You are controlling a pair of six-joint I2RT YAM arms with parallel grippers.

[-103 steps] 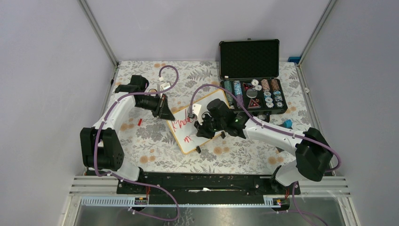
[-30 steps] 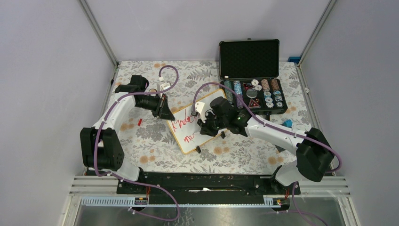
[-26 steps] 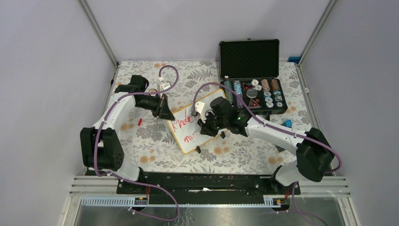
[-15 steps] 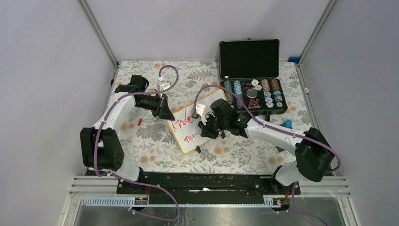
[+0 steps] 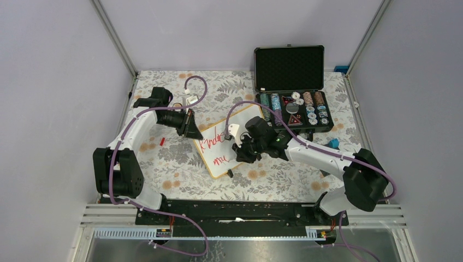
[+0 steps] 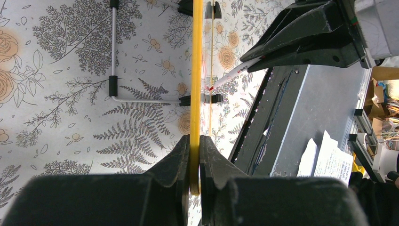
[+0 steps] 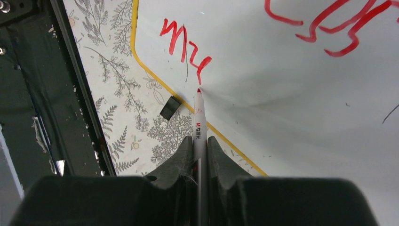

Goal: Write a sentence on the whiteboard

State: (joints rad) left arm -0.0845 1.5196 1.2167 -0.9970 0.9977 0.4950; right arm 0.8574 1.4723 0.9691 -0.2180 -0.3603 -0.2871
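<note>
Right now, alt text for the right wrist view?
The right gripper, shut on a white marker, holds its red tip at the whiteboard beside red lettering. A floral table cover shows at left.

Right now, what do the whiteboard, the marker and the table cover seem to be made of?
Whiteboard: smooth glossy white panel, probably coated, showing soft shading; yellowish rim, wood or plastic.
Marker: white barrel with print, likely plastic.
Table cover: matte printed floral sheet, paper or vinyl.

Fixed camera high behind looks down over the whole desk; two wrist cameras peer closely along their jaws. All three share the whiteboard.
</note>
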